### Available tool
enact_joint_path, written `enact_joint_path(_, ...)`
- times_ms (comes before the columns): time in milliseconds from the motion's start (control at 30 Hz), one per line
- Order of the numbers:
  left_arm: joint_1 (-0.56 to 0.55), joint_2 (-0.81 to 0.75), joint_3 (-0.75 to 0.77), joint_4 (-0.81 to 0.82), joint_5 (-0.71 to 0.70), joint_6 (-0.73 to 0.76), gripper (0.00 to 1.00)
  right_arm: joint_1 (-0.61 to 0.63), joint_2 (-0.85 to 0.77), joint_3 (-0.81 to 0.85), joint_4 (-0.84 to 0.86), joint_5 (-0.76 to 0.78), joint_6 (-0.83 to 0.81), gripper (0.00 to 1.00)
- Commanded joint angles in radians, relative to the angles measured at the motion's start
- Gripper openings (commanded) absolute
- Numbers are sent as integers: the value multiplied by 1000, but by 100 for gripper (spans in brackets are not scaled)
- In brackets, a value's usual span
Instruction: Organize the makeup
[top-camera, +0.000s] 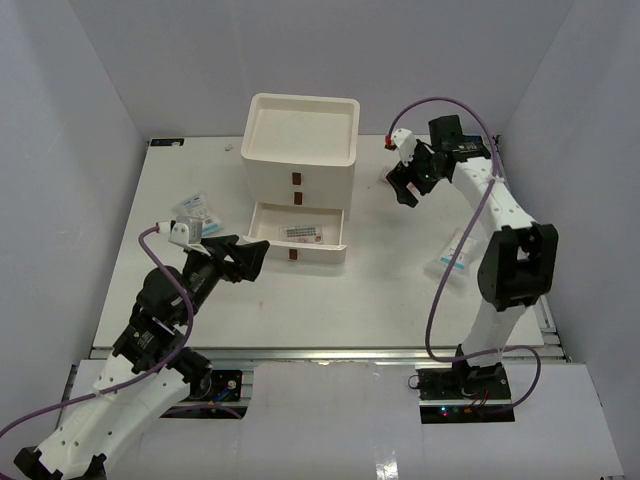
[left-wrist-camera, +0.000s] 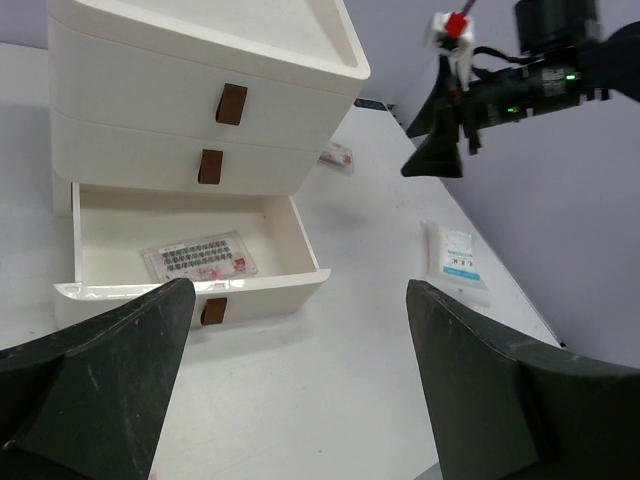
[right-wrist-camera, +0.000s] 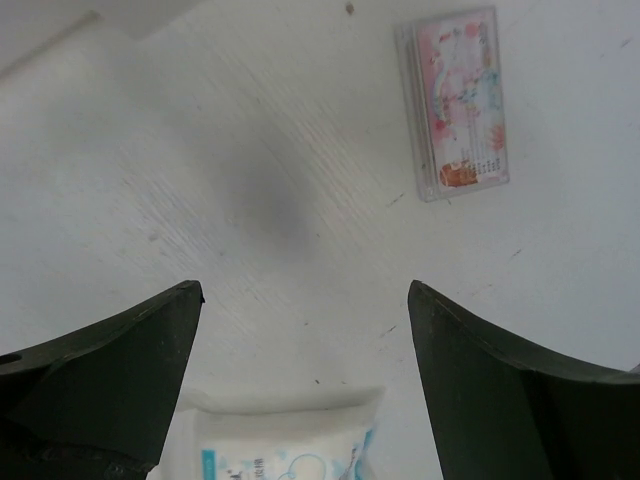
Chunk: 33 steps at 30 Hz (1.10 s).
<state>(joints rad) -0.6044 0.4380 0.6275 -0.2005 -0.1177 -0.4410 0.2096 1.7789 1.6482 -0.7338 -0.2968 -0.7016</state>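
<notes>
The left end effector (top-camera: 254, 258) hangs spread and empty just left of the pulled-out bottom drawer (left-wrist-camera: 290, 230) of the white plastic three-drawer box (top-camera: 300, 150). A flat clear packet with pink print (left-wrist-camera: 198, 258) lies in that drawer. Right of the box, the right end effector (right-wrist-camera: 305, 290) is spread over the white bench (top-camera: 330, 300), holding nothing, near a flat pink-red packet (right-wrist-camera: 460, 100) and a clear blue-printed sachet (right-wrist-camera: 285, 448).

Drawer box (top-camera: 300, 165) stands mid-table (top-camera: 330, 310), toward the rear. Its bottom drawer (top-camera: 322, 254) is pulled forward, and one flat packet (top-camera: 301, 232) lies in it. One sachet lies at the box's 9 o'clock. Second packet (right-wrist-camera: 458, 100) lies at 3 o'clock, near the box. Single sachet (top-camera: 455, 256) lies at 4 o'clock, well apart.
</notes>
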Motion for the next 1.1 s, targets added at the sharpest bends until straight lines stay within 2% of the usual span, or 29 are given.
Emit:
enact_joint_path(0,0,7,-9,16,19,15,98,-1,232,163,16,114,-89,90)
enact_joint_path(133,0,5,-10,12,11,16,98,-2,403,397,-8,136,-159,90)
enact_joint_path(300,0,4,-7,7,-4,19,98,-2,621,615,-29,205,-192,90)
enact_joint_path(533,0,19,-5,6,-13,22,98,-19,660,597,71,190,-199,90)
enact_joint_path(867,0,30,-4,6,-22,22,98,-55,702,640,71,117,-160,90)
enact_joint_path(1067,0,35,-3,6,-23,21,98,-55,725,677,50,124,-174,90)
